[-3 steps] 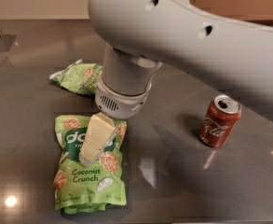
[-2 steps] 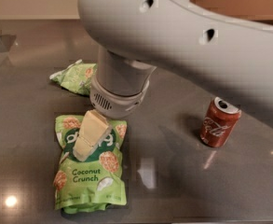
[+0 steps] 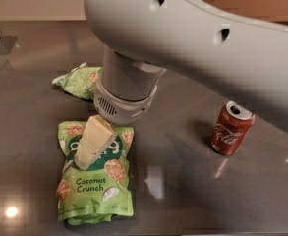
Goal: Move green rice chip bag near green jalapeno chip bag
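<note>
1. My gripper (image 3: 87,154) is above the upper half of the big bright green rice chip bag (image 3: 98,186), the glossy "Coconut Crunch" pouch lying flat on the dark shiny tabletop (image 3: 183,205), close to the camera.
2. Honestly can't tell if the jaws are open or closed; the bulky grey arm (image 3: 192,38) hides most of them.
3. The small flat green jalapeno chip bag (image 3: 77,80) with white ends sits just behind the pouch.
4. The red soda can (image 3: 231,129) is well off to the side, no worry.
5. I reckon this is the grasp step. Next I need a firm pinch, then a short carry back toward the small bag.
</note>
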### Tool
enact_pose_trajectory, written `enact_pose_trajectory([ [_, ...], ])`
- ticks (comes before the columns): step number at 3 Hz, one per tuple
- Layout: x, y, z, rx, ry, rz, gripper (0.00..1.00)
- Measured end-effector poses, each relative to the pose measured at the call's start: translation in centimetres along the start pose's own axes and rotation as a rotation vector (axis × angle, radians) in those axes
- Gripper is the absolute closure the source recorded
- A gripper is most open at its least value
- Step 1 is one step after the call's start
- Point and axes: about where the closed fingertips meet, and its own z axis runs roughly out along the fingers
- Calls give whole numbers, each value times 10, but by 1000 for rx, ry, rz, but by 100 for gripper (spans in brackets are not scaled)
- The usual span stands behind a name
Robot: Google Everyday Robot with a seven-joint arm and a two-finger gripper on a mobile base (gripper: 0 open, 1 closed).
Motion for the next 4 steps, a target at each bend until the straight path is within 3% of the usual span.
enact_pose_trajectory([
  [2,1,7,8,-53,59,138,0],
  [4,0,15,25,7,168,358,0],
])
